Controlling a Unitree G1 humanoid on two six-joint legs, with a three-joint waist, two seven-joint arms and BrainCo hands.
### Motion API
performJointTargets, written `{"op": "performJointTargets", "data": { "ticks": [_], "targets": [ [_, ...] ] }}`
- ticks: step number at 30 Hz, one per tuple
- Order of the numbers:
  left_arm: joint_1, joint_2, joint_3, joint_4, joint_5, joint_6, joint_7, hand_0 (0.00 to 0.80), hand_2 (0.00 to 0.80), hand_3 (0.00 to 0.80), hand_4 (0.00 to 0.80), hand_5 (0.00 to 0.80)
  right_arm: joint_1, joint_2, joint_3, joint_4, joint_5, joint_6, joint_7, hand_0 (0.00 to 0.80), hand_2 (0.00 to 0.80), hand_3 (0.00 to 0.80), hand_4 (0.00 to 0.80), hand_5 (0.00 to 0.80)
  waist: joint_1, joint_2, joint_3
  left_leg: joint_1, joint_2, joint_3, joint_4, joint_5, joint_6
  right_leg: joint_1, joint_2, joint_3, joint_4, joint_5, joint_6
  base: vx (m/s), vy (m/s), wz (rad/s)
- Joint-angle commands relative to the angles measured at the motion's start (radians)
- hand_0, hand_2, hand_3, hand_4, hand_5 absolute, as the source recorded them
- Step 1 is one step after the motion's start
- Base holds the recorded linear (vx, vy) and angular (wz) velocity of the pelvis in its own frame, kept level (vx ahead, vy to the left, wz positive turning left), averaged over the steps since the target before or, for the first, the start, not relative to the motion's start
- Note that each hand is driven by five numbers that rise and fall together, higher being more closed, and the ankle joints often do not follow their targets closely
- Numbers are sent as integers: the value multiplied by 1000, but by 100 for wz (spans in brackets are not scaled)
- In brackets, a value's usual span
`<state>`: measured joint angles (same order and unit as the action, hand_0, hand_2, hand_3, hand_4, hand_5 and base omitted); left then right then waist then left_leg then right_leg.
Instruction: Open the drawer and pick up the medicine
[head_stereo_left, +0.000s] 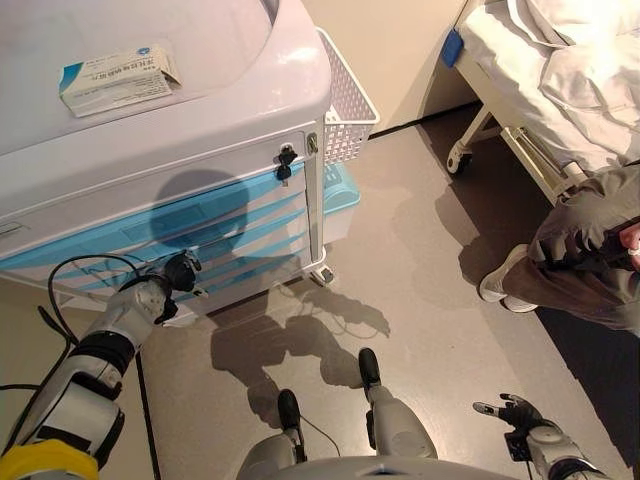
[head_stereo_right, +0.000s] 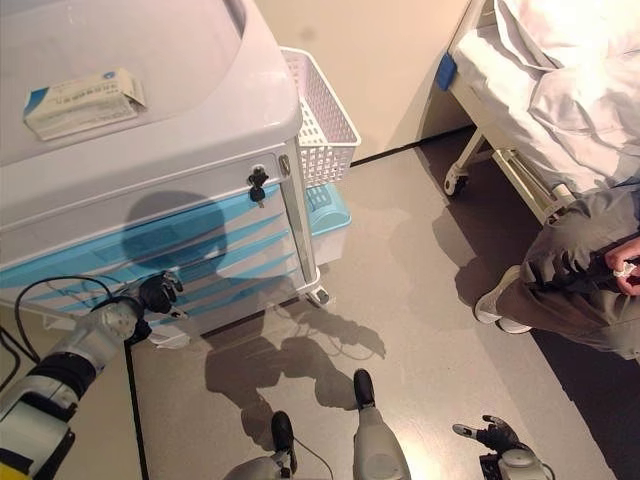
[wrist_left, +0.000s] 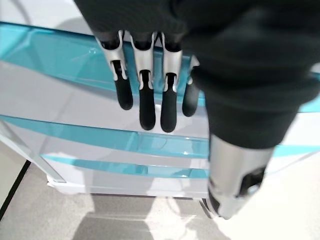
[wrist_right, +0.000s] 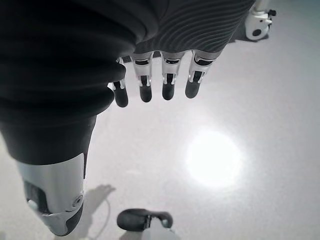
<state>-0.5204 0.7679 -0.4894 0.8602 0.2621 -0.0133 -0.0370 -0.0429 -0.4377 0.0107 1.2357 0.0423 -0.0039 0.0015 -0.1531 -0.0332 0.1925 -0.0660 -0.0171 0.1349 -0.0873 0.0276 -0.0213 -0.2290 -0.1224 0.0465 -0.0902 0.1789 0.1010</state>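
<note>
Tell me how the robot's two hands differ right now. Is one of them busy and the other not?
The left hand is raised against the cart's blue drawer fronts, while the right hand hangs low over the bare floor, far from the cart. The left hand's fingers point at the drawer fronts without curling round anything; the right hand's fingers point at nothing. Both hands are open and empty, and the drawers look shut.

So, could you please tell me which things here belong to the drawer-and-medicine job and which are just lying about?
Job:
- cart drawers, all closed
- left hand, open, at the lower drawers
- medicine box on the cart top

Lying about:
- white basket on the cart's side
- bed
- seated person
- right hand, idle, open
</note>
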Motion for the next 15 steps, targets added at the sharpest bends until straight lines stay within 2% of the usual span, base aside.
{"op": "performJointTargets", "data": {
  "ticks": [1, 6, 15],
  "targets": [
    [-159, 46, 47, 51, 23, -21, 46, 0, 0, 0, 0, 0, -15, -30, 16, 72, 16, 19, 10, 0, 0, 0, 0, 0, -12, 23, -29, -64, -25, -81, 29, -6, 23, 3, -4, -11, 66, -42, 65, 0, 0, 0],
    [-158, 31, 41, 44, 24, -18, 33, 0, 0, 0, 0, 0, -28, -39, -11, 139, 15, 42, 20, 0, 0, 0, 0, 0, -12, 26, -43, -54, -24, -82, 21, -9, 23, 12, -3, -12, 58, -43, 65, 0, 0, 0],
    [-78, 6, 84, 19, 24, -15, 15, 0, 0, 0, 0, 0, -19, -37, -23, 149, 3, 49, 28, 0, 0, 0, 0, 0, -7, 32, -75, -26, -21, -89, 16, -16, 21, 39, -1, -16, 51, -49, 62, 0, 0, 0]
  ]
}}
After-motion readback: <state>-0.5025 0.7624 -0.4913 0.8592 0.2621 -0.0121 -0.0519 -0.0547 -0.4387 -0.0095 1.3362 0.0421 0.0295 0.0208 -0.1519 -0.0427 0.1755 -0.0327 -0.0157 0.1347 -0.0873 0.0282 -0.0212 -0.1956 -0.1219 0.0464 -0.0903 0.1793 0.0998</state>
